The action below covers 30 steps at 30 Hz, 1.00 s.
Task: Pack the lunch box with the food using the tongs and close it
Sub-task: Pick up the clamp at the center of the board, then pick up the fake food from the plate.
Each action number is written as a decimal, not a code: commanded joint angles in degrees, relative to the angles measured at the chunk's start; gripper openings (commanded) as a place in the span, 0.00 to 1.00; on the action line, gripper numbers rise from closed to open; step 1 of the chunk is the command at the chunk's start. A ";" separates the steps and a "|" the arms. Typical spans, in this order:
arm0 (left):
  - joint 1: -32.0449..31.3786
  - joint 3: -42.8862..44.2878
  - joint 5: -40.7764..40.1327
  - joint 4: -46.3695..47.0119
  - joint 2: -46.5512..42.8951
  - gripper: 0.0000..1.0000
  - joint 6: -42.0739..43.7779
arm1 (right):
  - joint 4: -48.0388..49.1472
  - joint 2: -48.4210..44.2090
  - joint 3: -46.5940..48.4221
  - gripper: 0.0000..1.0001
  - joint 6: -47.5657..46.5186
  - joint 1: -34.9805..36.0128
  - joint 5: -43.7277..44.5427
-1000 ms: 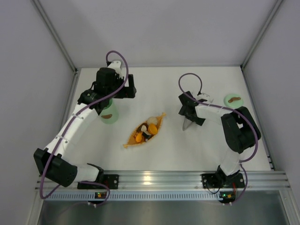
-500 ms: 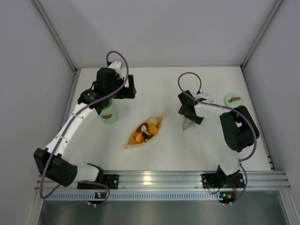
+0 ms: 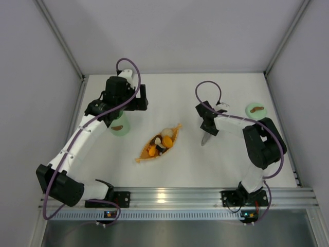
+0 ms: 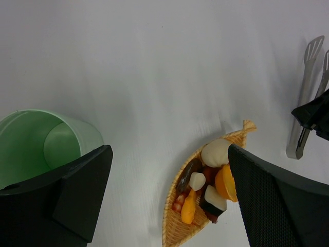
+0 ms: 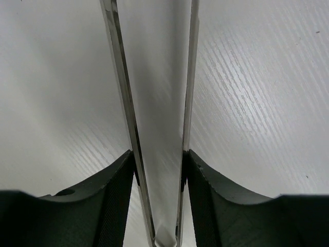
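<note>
The mint-green lunch box (image 3: 119,127) stands open at the left, and its inside shows in the left wrist view (image 4: 46,144). Its lid (image 3: 255,109) lies far right. The food (image 3: 163,140), small orange, white and dark pieces (image 4: 211,175), sits in an orange leaf-shaped tray (image 3: 145,156). My left gripper (image 3: 134,100) hovers open beside the lunch box, its midpoint (image 4: 164,206) over bare table with nothing between the jaws. The silver tongs (image 3: 205,139) lie right of centre. My right gripper (image 3: 208,123) is shut on them, its fingers (image 5: 110,200) pressing both tong arms (image 5: 123,103).
The woven tray (image 4: 180,226) lies diagonally at the table's middle. Grey walls and metal rails border the white table (image 3: 169,92) at the back and sides. Both arm bases sit on the aluminium rail (image 3: 175,195) at the near edge.
My right gripper has closed its jaws onto the tongs, squeezing the two arms closer together. The left arm shifted only slightly.
</note>
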 commanded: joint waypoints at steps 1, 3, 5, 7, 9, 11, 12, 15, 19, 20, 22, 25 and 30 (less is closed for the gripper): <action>-0.24 -1.85 -2.20 -1.43 -4.04 0.99 0.04 | -1.13 -4.48 -0.33 0.43 -1.35 2.37 3.08; -0.24 -3.52 -3.08 -2.04 -6.15 0.99 0.13 | -2.28 -7.55 -0.33 0.43 -2.50 2.99 3.70; -0.16 -5.46 -3.87 -2.48 -8.78 0.99 0.04 | -3.25 -11.42 -0.77 0.44 -4.78 3.78 3.88; -0.24 -7.13 -4.83 -2.57 -12.20 0.99 0.13 | -3.78 -15.18 -1.47 0.44 -7.06 4.40 3.70; -0.24 -9.85 -5.80 -2.57 -14.58 0.99 0.04 | -4.57 -17.57 -2.00 0.46 -8.91 4.49 3.09; -0.24 -12.22 -6.94 -2.31 -18.10 0.99 0.39 | -5.79 -21.00 -2.35 0.46 -11.20 4.66 1.95; -0.16 -13.28 -7.30 -1.87 -19.59 0.99 0.48 | -6.06 -22.06 -2.53 0.46 -11.82 4.66 1.60; -0.24 -17.67 -7.39 0.59 -25.56 0.99 0.48 | -7.29 -25.75 -3.32 0.46 -14.10 4.84 0.71; -0.24 -21.89 -6.51 2.96 -34.51 0.99 0.65 | -9.93 -31.19 -3.06 0.46 -16.47 5.45 0.19; -0.24 -23.20 -6.68 3.58 -35.85 0.99 0.92 | -10.28 -32.34 -2.97 0.46 -17.18 5.71 -0.42; -0.24 -24.09 -8.70 4.11 -38.92 0.99 1.62 | -10.46 -35.49 -2.36 0.45 -19.54 6.85 -2.87; -0.24 -25.15 -10.81 3.76 -39.73 0.99 1.36 | -12.29 -37.79 -0.52 0.45 -22.01 8.96 -5.60; -0.24 -26.47 -11.52 3.85 -40.43 0.99 0.66 | -17.31 -39.64 2.74 0.43 -23.25 13.62 -7.55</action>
